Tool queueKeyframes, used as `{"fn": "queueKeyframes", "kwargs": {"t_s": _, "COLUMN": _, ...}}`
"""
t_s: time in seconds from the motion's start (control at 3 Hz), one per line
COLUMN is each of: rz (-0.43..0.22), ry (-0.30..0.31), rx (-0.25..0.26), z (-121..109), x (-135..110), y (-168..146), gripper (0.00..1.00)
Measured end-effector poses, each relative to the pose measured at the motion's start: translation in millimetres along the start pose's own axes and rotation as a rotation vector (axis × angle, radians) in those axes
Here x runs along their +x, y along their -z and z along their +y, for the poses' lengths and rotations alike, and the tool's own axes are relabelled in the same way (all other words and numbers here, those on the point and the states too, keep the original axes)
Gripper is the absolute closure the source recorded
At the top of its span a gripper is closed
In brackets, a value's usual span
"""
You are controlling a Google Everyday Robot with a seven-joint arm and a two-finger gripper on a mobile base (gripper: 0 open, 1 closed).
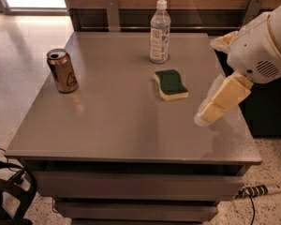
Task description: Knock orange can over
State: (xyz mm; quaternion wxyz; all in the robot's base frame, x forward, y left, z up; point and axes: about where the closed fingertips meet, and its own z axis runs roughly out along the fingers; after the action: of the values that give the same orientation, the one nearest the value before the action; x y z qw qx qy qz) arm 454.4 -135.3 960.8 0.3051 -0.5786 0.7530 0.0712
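Note:
The orange can [62,71] stands upright near the left edge of the grey table [112,125]. It is orange-bronze with a silver top rim and a dark triangle mark on its side. My gripper [216,103] hangs from the white arm [264,43] over the table's right side, pointing down and left. It is far from the can, with most of the table's width between them. It holds nothing that I can see.
A clear water bottle [159,32] with a white cap stands at the back middle of the table. A green and yellow sponge [170,84] lies between the bottle and the gripper. A dark cabinet stands to the right, and a power strip [260,190] lies on the floor.

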Motion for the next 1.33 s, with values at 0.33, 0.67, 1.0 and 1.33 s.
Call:
{"fn": "queueKeyframes", "kwargs": {"t_s": 0.33, "rz": -0.262, "ry": 0.003, "rx": -0.043, "z": 5, "x": -51, "y": -42, "gripper": 0.00}}
{"fn": "queueKeyframes", "kwargs": {"t_s": 0.67, "rz": -0.398, "ry": 0.005, "rx": -0.080, "z": 11, "x": -83, "y": -61, "gripper": 0.00}}
{"fn": "queueKeyframes", "kwargs": {"t_s": 1.0, "rz": -0.457, "ry": 0.007, "rx": -0.100, "z": 15, "x": -99, "y": -67, "gripper": 0.00}}
{"fn": "queueKeyframes", "kwargs": {"t_s": 1.33, "rz": -0.457, "ry": 0.007, "rx": -0.100, "z": 15, "x": -99, "y": -67, "gripper": 0.00}}
